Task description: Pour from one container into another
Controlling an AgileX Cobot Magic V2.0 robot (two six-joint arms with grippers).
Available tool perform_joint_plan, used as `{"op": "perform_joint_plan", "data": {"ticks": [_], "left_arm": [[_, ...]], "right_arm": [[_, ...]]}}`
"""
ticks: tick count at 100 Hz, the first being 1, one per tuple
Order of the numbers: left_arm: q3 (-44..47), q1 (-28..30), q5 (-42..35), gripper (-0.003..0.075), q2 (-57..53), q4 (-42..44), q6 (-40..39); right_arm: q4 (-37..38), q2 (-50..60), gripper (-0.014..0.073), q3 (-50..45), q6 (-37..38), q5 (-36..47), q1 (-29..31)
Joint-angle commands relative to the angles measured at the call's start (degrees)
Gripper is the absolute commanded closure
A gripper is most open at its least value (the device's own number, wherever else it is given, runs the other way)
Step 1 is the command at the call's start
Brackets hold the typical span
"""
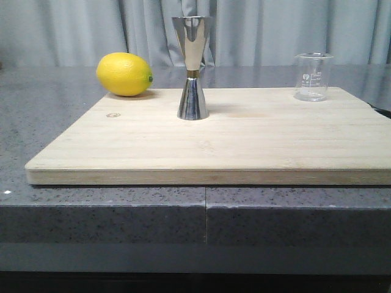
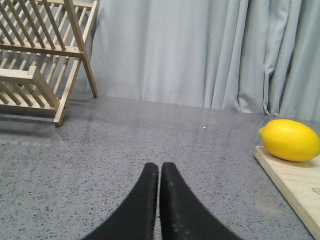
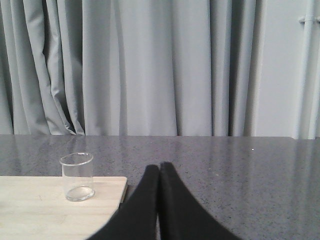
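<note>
Fingers on both arms are pressed together with nothing between them: the left fingers (image 2: 150,200) hang low over bare grey worktop (image 2: 150,135), and the right fingers (image 3: 172,200) do the same off the other side of the board. Between the two arms lies a pale wooden cutting board (image 1: 244,140), flat on the speckled stone. Standing on it, the steel jigger (image 1: 193,67) is upright, its long axis straight up and down, wide mouth opening to the ceiling and the narrow gold waist about halfway up; it sits a little towards the back of the board, roughly at 11 o'clock from the board's middle. The glass beaker (image 1: 313,76) also stands upright with its mouth up, shorter than the jigger, at the far right corner of the board, around 2 o'clock, well apart from the jigger. Its white marks face the front. It is empty. A lemon (image 1: 124,74) rests at the far left corner, its long axis running left to right. Beyond the left arm stands a wooden dish rack (image 2: 40,55).
</note>
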State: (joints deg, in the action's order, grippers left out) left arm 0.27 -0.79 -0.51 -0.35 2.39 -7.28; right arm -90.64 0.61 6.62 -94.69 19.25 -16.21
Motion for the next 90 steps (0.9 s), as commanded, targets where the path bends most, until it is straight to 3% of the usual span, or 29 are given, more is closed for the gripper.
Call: {"op": "perform_joint_plan", "data": {"ticks": [1, 90], "left_arm": [[1.2, -0.4, -4.0, 0.0741, -1.3, -0.5, 0.5], [1.2, -0.4, -3.2, 0.0741, -1.3, -0.5, 3.1]], "right_arm": [[0.9, 0.6, 0.0662, 1.3, -0.4, -0.5, 0.0], [0.9, 0.6, 0.0662, 1.3, -0.4, -0.5, 0.0]]}}
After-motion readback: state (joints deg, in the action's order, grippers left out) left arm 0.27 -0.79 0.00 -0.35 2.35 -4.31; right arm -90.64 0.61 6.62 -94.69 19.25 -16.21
